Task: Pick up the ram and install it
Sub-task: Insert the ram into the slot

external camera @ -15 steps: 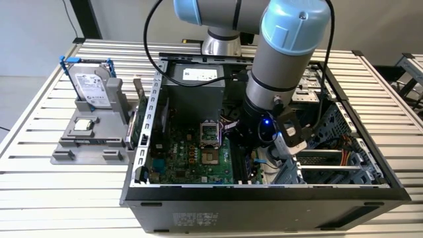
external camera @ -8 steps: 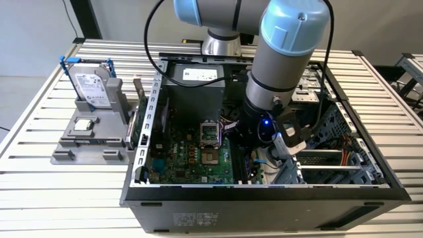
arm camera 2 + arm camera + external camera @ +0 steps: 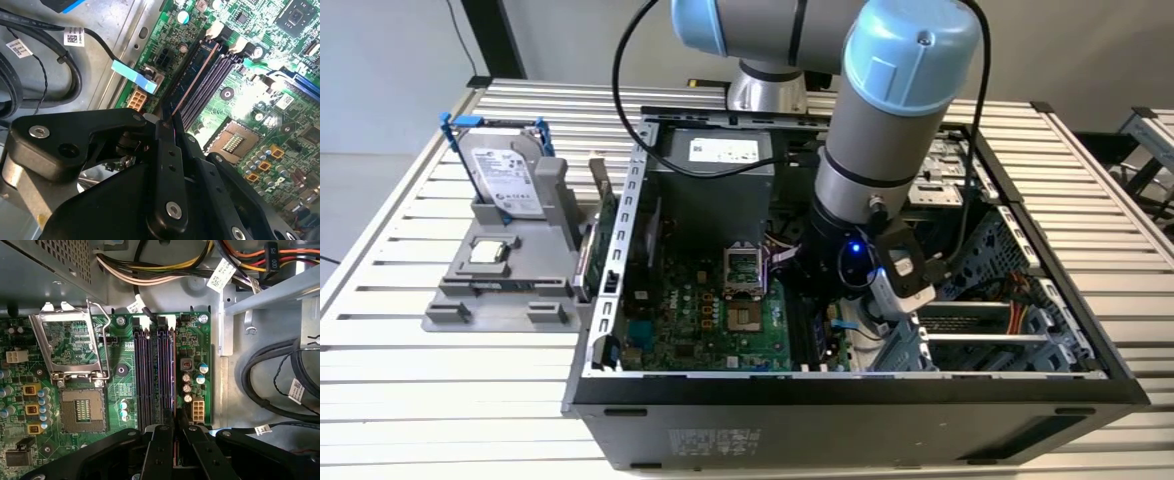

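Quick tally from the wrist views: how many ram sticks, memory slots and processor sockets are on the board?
ram: 1
memory slots: 4
processor socket: 1
Total: 6

Slatted pale metal table fills most of exterior view. Behind table: plain grey wall, dark upright post at far corner. Beside table, toward exterior view's left, pale floor. Light even, diffuse.

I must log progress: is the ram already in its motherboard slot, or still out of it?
In the slot, at least partly: in the second wrist view the ram stands on edge along a slot, the gripper shut on it. Full seating: cannot tell.
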### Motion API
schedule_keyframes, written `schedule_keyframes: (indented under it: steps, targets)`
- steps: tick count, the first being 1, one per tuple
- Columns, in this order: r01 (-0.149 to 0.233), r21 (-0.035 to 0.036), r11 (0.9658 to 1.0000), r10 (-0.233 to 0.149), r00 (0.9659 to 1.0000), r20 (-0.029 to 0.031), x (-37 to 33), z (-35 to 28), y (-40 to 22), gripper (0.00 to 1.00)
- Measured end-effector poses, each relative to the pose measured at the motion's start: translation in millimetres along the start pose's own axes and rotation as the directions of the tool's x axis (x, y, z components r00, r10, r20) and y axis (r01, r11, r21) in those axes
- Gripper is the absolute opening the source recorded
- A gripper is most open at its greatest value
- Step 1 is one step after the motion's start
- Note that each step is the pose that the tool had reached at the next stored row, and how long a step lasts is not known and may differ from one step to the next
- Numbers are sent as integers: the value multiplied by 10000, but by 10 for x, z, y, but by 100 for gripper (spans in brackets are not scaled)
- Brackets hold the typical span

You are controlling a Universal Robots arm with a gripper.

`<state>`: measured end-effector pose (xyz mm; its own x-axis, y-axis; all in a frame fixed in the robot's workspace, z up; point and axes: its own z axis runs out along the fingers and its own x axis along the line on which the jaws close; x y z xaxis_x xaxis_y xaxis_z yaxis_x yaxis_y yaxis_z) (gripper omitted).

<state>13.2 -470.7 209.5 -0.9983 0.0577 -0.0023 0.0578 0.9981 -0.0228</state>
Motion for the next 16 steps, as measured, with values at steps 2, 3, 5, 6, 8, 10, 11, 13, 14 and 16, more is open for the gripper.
schedule_keyframes:
  steps: [2, 3, 5, 6, 8, 10, 11, 13, 14, 16]
  targets:
    - [-1, 2, 10000, 1, 10000, -1, 0, 0, 0, 0]
    - [0, 2, 10000, 0, 10000, -2, 0, 0, 0, 0]
    - [-1, 3, 10000, 1, 10000, -4, 1, 0, 0, 0]
    - [-2, 6, 10000, 2, 10000, -6, 1, 0, -1, 100]
    - [-2, 2, 10000, 2, 10000, -6, 1, 0, -1, 100]
    - [0, 2, 10000, 0, 10000, -7, 0, 0, -1, 100]
    - [-4, 4, 10000, 4, 10000, -8, 0, -2, -1, 100]
    - [-43, 3, 10000, 43, 10000, -9, 0, -80, -2, 100]
    - [-43, 3, 10000, 43, 10000, -10, 0, -127, -3, 100]
    - [-45, 6, 10000, 45, 10000, -10, -1, -217, -5, 100]
